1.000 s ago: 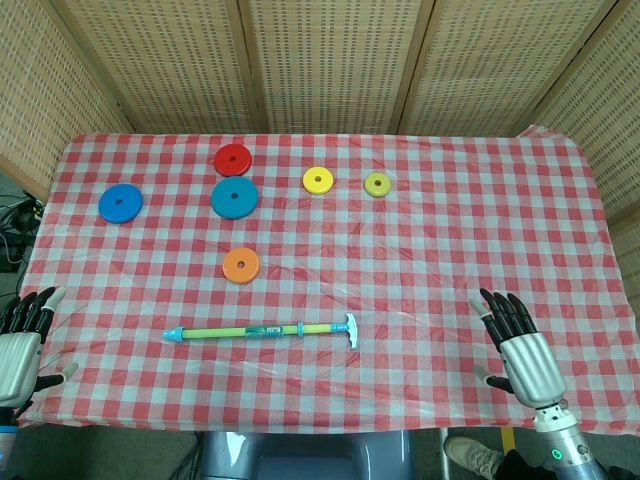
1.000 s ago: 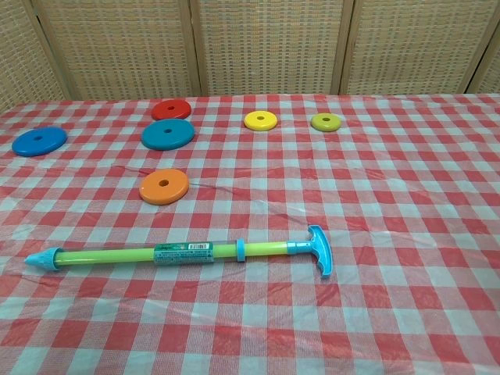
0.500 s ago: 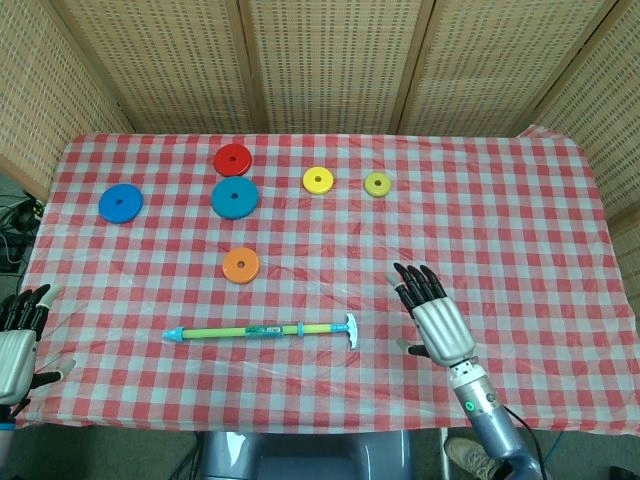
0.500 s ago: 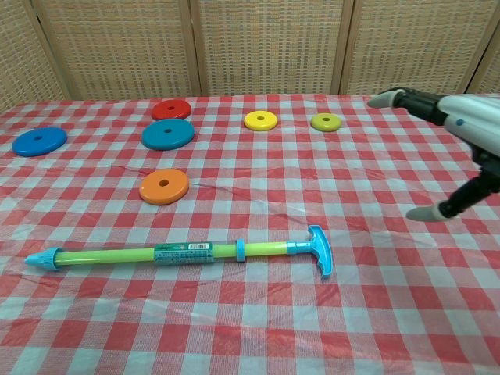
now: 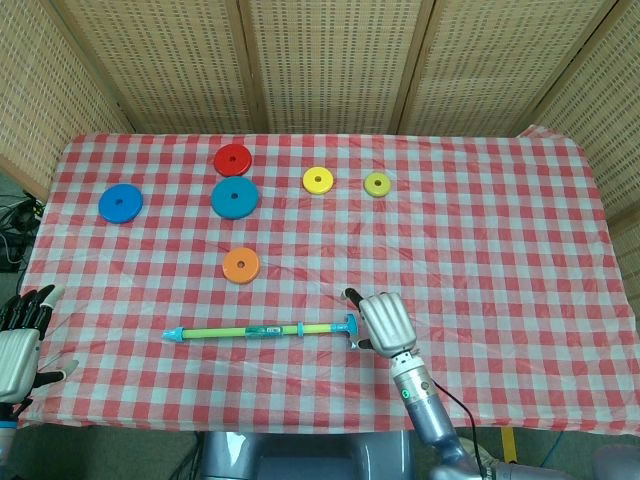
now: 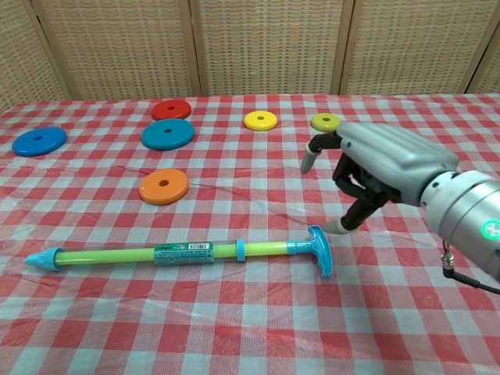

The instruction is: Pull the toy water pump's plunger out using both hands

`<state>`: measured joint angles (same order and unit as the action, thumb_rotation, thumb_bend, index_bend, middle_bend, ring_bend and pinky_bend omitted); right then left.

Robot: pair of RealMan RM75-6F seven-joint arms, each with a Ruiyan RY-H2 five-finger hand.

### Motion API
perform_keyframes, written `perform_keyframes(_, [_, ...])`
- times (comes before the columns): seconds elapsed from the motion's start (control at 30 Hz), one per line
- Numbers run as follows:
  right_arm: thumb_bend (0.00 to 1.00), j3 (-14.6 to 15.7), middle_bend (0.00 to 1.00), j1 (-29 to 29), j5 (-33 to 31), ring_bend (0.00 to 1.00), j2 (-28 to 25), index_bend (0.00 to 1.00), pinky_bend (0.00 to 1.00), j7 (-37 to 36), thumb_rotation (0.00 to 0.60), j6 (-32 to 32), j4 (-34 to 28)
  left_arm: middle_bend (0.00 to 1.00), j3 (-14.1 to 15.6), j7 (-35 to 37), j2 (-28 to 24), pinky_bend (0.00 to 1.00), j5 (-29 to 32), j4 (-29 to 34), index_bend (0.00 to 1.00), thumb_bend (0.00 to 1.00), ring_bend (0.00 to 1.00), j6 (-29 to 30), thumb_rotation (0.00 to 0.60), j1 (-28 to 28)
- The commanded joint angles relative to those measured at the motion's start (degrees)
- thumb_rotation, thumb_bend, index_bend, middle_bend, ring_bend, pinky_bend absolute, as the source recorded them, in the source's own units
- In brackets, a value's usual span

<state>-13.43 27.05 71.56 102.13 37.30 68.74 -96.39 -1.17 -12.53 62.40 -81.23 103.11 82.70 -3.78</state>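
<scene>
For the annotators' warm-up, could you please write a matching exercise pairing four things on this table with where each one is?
Things:
1. toy water pump
2. orange disc
3. right hand
4. left hand

Places:
A. at the table's left edge, away from the toy
B. above the T-handle
C. lying along the near part of the cloth
D. just behind the pump's tube

Pairs: 1-C, 2-D, 3-B, 4-A

The right hand point(image 5: 382, 322) is in the lower middle of the head view, its back facing up, with the silver forearm running down to the bottom edge. In the chest view it is at the right, fingers point(image 6: 353, 186) curled downward and not holding anything. The left hand point(image 5: 18, 345) is at the lower left edge of the head view, its dark fingers spread apart and pointing up.
</scene>
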Motion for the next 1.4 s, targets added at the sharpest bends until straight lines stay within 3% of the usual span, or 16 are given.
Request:
perform_keyframes(0.03, [0.27,-0.3,1.00,1.9,-4.0,0.97,2.9,0.42,0.76,3.7,0.600,-1.1,1.4,0.00,0.0,0.1,0.0,0.00,0.1,0.0,0.00,0.11,0.00,-0.2,0.600,-0.1])
perform_keyframes(0.47, [0.47,-1.3,1.00,6.7,-10.2,0.98,8.2,0.43,0.78,4.6,0.600,-4.2,7.8,0.00,-0.1,0.6,0.1,0.00,1.9,-0.6,0.00,0.11,0.00,-2.4,0.600,-1.0])
perform_keyframes(1.4, [0.52,0.8,1.00,9.4,-16.1,0.99,10.3,0.45,0.78,4.0,0.600,-5.5,15.0,0.00,-1.0,1.6,0.2,0.00,4.9,-1.7,0.00,0.12,0.00,-4.5,0.600,-2.4])
